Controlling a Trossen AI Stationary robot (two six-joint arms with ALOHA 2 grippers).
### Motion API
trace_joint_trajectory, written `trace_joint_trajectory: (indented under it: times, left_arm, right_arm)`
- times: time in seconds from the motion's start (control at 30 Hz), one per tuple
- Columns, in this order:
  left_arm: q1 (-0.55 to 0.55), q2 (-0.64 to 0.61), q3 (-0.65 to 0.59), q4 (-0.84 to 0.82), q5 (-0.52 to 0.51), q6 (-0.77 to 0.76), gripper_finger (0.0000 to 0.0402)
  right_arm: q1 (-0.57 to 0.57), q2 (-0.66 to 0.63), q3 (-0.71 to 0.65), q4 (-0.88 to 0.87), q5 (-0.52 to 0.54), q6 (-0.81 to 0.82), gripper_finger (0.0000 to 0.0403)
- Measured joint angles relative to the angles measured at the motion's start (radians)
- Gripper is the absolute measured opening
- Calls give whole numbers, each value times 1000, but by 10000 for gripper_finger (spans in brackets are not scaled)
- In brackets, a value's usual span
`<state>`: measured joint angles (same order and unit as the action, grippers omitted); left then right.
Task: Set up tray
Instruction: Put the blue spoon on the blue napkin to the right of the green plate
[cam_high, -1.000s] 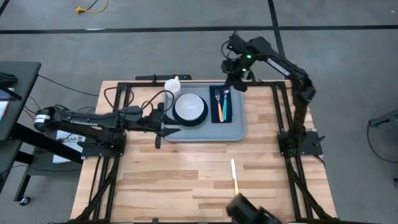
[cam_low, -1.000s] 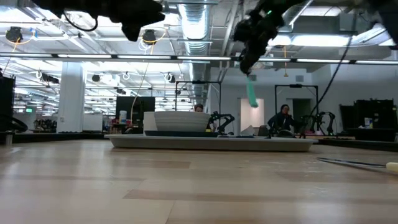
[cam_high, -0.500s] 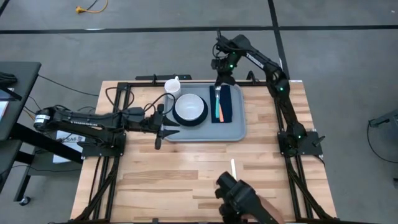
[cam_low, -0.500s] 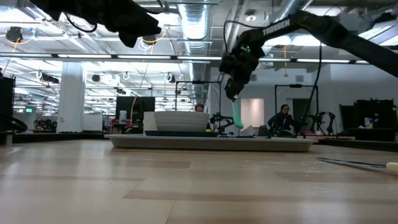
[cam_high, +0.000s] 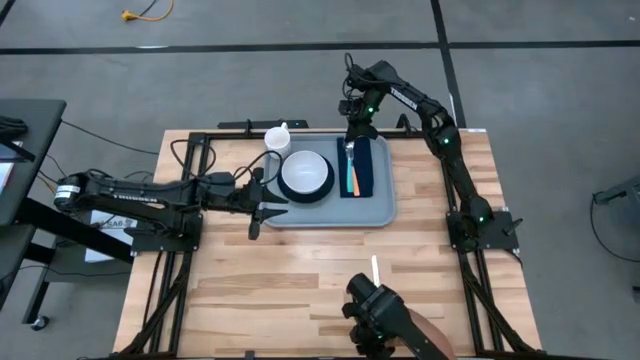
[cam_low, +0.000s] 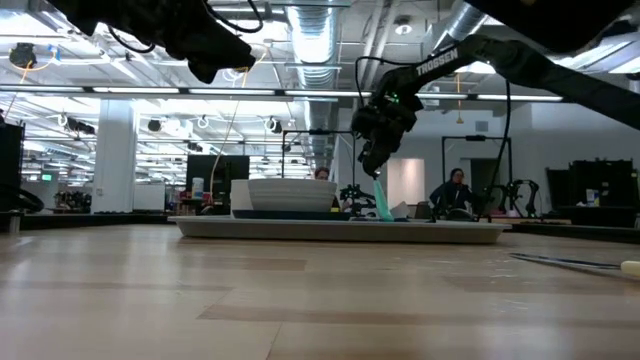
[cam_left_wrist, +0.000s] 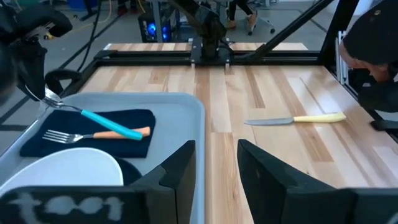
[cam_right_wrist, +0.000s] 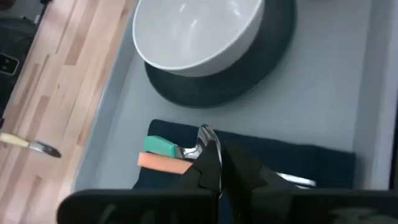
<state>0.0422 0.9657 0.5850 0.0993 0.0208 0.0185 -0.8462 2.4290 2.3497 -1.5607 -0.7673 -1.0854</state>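
Note:
The grey-blue tray (cam_high: 375, 211) lies at the table's far middle. On it a white bowl (cam_high: 305, 172) sits on a dark plate, and a navy napkin (cam_high: 369, 170) carries an orange-handled fork (cam_left_wrist: 81, 135). My right gripper (cam_high: 352, 133) stands above the napkin's far end, shut on a teal-handled spoon (cam_left_wrist: 112, 122). My left gripper (cam_high: 265, 214) is open and hovers high above the tray's near left corner, touching nothing. A yellow-handled knife (cam_high: 376, 273) lies on the bare wood nearer the table's near edge. My right gripper pinches the spoon's metal bowl end (cam_right_wrist: 204, 133) between its two fingers, coming from above and pointing down. The spoon slants down from the hold. Its teal handle (cam_left_wrist: 127, 129) rests on the napkin, crossing the fork's orange handle (cam_right_wrist: 163, 162).
A white cup (cam_high: 278, 137) stands at the tray's far left corner. A person's bare hand (cam_high: 390, 318) with a black gripper-like device reaches over the table's near edge, close to the knife. Bare wood lies left and right of the knife. Black frame rails run along the table's sides.
My right gripper has swung from beyond the tray's far right corner toward the left and has come down over the napkin. The spoon, first hanging clear in the air, now has its teal handle on the napkin. The person's hand has moved in toward the knife.

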Motion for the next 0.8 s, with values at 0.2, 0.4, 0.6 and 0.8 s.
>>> trace_joint_trajectory:
  times: [0.2,0.4,0.6,0.8]
  left_arm:
    - [0,1,0,-37,0,-13,108]
    - [0,1,0,-46,0,-14,108]
    - [0,1,0,-44,0,-14,108]
    - [0,1,0,-56,0,-29,108]
  right_arm:
    - [23,2,0,7,-2,-23,0]
    - [42,28,2,42,-1,-22,0]
    - [39,45,-1,57,11,-15,0]
    - [38,45,0,58,36,-14,0]
